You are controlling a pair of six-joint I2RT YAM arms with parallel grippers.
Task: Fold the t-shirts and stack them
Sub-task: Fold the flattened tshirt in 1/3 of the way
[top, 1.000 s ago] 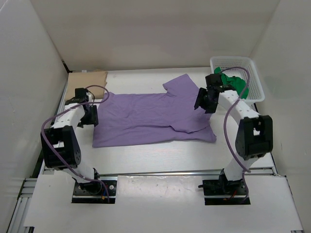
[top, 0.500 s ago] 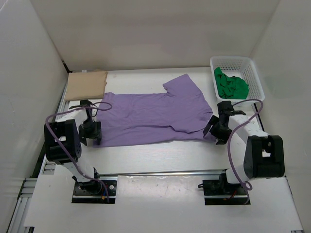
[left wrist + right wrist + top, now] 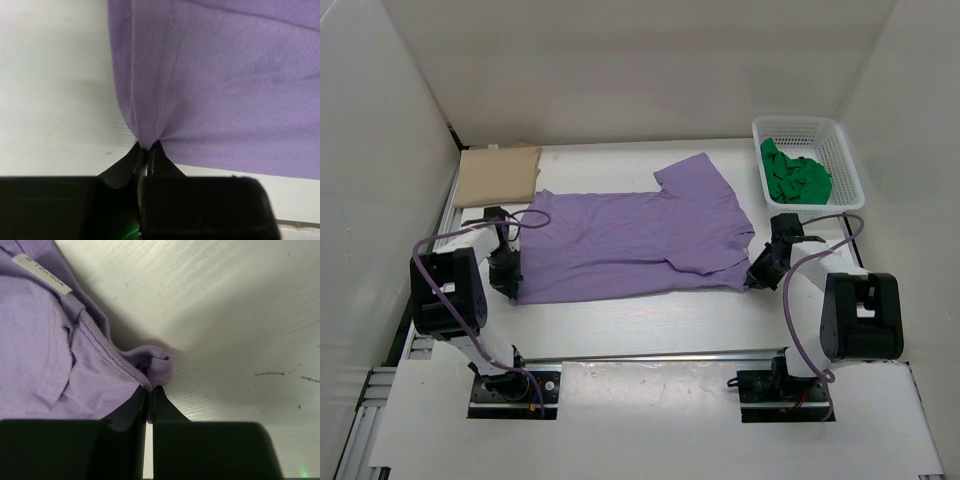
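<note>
The left claw (image 3: 146,152) pinches the purple t-shirt (image 3: 225,90) at a hem corner, cloth spreading ahead and rightward. The right claw (image 3: 150,394) grips its bunched edge, cloth lying leftward.

Purple t-shirt (image 3: 630,245): soft matt cloth, finely ribbed. Table (image 3: 235,300) shows white-painted wood grain. Far-right basket (image 3: 847,165), white plastic lattice.
</note>
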